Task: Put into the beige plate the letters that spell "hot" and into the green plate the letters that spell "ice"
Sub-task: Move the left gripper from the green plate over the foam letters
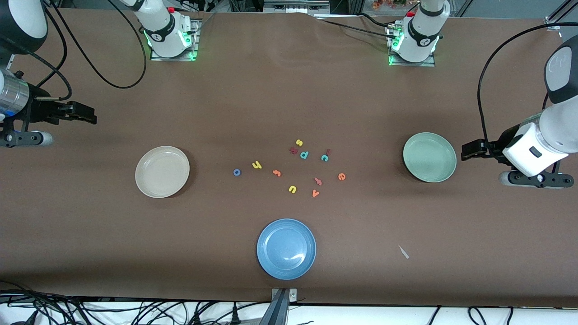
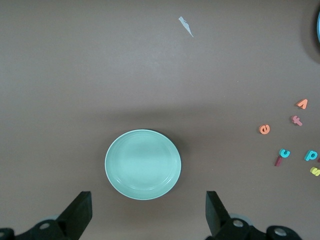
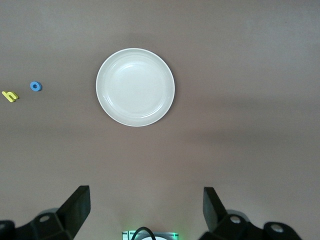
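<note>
A: Beige plate (image 1: 162,172), green plate (image 1: 429,157), blue plate (image 1: 286,248): contents?

B: All three hold nothing. Every letter lies on the brown table (image 1: 289,90) between the beige and green plates.

A: Letter appearance and position?

B: Blue ring o (image 1: 237,172) and yellow h (image 1: 257,164) lie nearest the beige plate; orange hooked t (image 1: 277,172) just beside them. Teal c (image 1: 324,157) touches dark red i (image 1: 328,152); orange e (image 1: 342,176) lies nearest the green plate.

A: Tools?

B: Left tool (image 2: 145,212) hangs by the green plate, fingers spread. Right tool (image 3: 145,210) hangs toward the beige plate's end, fingers spread. Neither holds anything.
</note>
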Action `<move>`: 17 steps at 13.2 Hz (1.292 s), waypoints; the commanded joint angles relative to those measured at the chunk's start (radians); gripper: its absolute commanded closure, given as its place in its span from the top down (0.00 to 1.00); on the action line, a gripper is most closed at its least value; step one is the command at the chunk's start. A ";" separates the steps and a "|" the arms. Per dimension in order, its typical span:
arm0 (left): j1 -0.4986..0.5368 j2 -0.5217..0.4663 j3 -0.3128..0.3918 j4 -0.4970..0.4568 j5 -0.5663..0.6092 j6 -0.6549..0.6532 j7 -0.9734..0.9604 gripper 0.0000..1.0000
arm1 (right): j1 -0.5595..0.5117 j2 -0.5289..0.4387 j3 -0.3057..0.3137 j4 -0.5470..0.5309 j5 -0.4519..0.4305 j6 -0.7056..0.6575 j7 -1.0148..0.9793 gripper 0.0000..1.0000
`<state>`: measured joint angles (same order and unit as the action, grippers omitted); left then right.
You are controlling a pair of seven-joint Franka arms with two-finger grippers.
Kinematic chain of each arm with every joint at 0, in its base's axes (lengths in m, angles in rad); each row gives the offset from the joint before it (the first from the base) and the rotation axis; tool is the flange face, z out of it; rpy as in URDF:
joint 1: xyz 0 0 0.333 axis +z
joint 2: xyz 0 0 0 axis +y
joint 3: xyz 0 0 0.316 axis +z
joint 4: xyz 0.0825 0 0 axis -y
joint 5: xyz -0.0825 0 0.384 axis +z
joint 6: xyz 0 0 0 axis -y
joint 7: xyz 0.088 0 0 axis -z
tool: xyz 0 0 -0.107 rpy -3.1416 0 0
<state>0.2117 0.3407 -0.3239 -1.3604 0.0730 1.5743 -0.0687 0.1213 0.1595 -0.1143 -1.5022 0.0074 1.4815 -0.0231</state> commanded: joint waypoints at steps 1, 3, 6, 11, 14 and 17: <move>0.009 0.000 0.002 0.006 0.008 -0.013 -0.003 1.00 | -0.005 -0.009 -0.011 0.008 0.031 -0.007 -0.021 1.00; 0.029 -0.002 0.005 0.007 0.007 -0.013 0.006 1.00 | -0.005 -0.015 -0.012 0.007 0.068 -0.018 -0.021 1.00; 0.018 0.011 0.002 -0.006 0.013 0.001 0.010 0.99 | -0.005 -0.015 -0.005 0.007 0.069 -0.009 -0.021 1.00; 0.003 0.011 -0.006 -0.054 0.022 0.081 0.006 1.00 | -0.003 -0.037 -0.008 -0.030 0.068 0.002 -0.024 1.00; -0.017 0.005 -0.007 -0.077 0.016 0.041 -0.006 1.00 | -0.003 -0.037 -0.008 -0.032 0.066 0.003 -0.024 1.00; -0.047 0.008 -0.029 -0.104 0.001 0.049 -0.049 1.00 | -0.005 -0.038 -0.008 -0.032 0.063 0.002 -0.024 1.00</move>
<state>0.1874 0.3633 -0.3374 -1.4280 0.0731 1.6254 -0.0746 0.1215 0.1500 -0.1222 -1.5072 0.0566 1.4800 -0.0308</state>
